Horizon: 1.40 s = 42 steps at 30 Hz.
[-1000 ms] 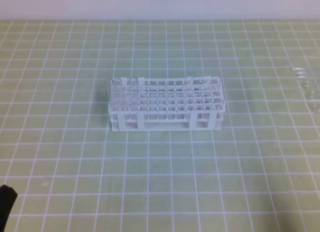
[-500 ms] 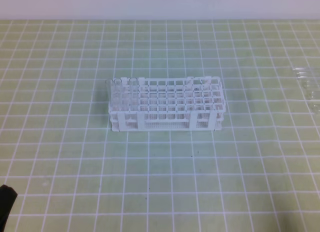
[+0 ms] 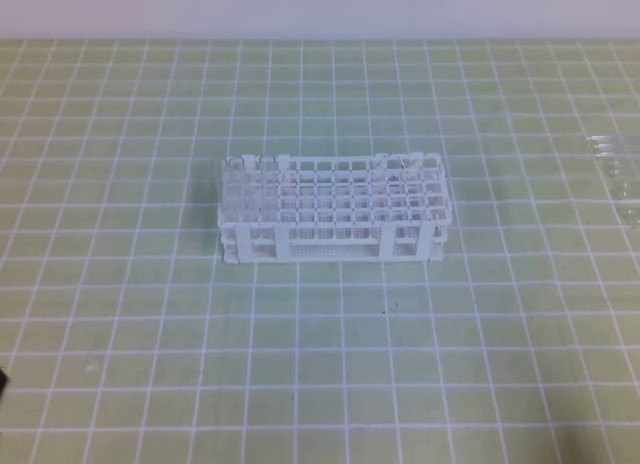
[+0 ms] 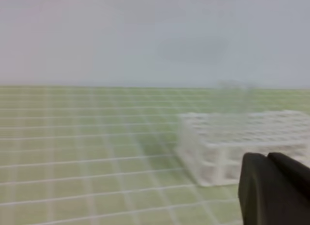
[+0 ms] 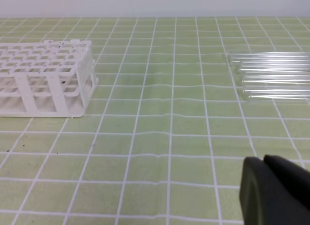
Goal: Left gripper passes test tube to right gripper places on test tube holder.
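The white test tube holder (image 3: 331, 208) sits mid-mat, with a few clear tubes (image 3: 246, 174) barely visible standing in its left end. More clear test tubes (image 5: 273, 75) lie side by side near the mat's (image 3: 120, 314) right edge, cut off by the frame. Both the left gripper (image 4: 274, 191) and right gripper (image 5: 275, 192) only show as dark cropped lumps at the wrist views' bottom right, pinched closed on nothing.

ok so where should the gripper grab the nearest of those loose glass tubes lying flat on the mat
Probably around its mid-length, coming straight down from above. The nearest test tube lies flat on the mat, at the front of a row of similar tubes, open rim pointing toward the test tube holder. Set the fingers across its thin width; the near side is free, while the neighbour behind lies close.
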{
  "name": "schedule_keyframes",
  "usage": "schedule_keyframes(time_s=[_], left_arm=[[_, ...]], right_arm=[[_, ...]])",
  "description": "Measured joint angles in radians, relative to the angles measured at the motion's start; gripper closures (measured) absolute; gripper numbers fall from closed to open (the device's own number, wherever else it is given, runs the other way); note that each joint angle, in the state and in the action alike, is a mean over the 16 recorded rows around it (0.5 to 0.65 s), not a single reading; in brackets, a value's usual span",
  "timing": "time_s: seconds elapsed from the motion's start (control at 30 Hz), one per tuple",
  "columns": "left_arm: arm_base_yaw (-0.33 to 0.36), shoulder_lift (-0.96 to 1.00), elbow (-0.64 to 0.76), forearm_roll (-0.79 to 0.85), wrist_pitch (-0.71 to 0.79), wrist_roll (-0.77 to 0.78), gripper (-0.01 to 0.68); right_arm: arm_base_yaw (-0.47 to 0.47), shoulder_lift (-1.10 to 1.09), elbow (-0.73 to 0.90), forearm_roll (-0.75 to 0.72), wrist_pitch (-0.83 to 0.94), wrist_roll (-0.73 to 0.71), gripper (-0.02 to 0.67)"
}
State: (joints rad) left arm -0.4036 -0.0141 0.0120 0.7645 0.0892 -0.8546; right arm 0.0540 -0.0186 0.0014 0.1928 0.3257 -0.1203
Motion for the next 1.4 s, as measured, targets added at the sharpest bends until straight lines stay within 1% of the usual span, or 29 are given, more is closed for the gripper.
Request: schedule_keyframes(time_s=[0.27,0.4,0.53,0.73,0.8,0.93,1.17,1.27,1.33,1.4], left_arm=[[0.219,-0.014,0.005,0.013,-0.053,-0.053,0.675],[0.293,-0.017,0.007,0.015,-0.079,-0.078,0.675],[0.320,-0.013,0.003,0.017,-0.097,-0.086,0.675],[0.323,-0.011,0.001,0.022,-0.107,-0.085,0.675],[0.322,-0.009,0.000,0.002,-0.110,-0.054,0.675],[0.320,-0.003,-0.001,-0.142,-0.101,0.097,0.675],[0.317,-0.002,0.000,-0.550,-0.036,0.550,0.675],[0.316,-0.002,0.000,-0.721,0.023,0.742,0.675],[0.315,-0.004,0.001,-0.812,0.068,0.840,0.675],[0.315,-0.006,0.001,-0.855,0.108,0.902,0.675]], right_arm=[[0.000,0.000,0.000,0.001,0.000,0.000,0.665],[0.000,0.001,0.000,0.002,0.000,0.000,0.665],[0.000,0.001,0.000,0.003,0.000,0.000,0.665],[0.000,0.001,0.000,0.003,0.000,0.000,0.665],[0.000,0.001,0.000,0.004,0.000,0.000,0.665],[0.000,0.001,0.000,0.005,0.000,0.000,0.665],[0.000,0.001,0.000,0.006,0.000,0.000,0.665],[0.000,0.002,0.000,0.007,0.000,0.000,0.665],[0.000,0.002,0.000,0.007,0.000,0.000,0.665],[0.000,0.002,0.000,0.007,0.000,0.000,0.665]])
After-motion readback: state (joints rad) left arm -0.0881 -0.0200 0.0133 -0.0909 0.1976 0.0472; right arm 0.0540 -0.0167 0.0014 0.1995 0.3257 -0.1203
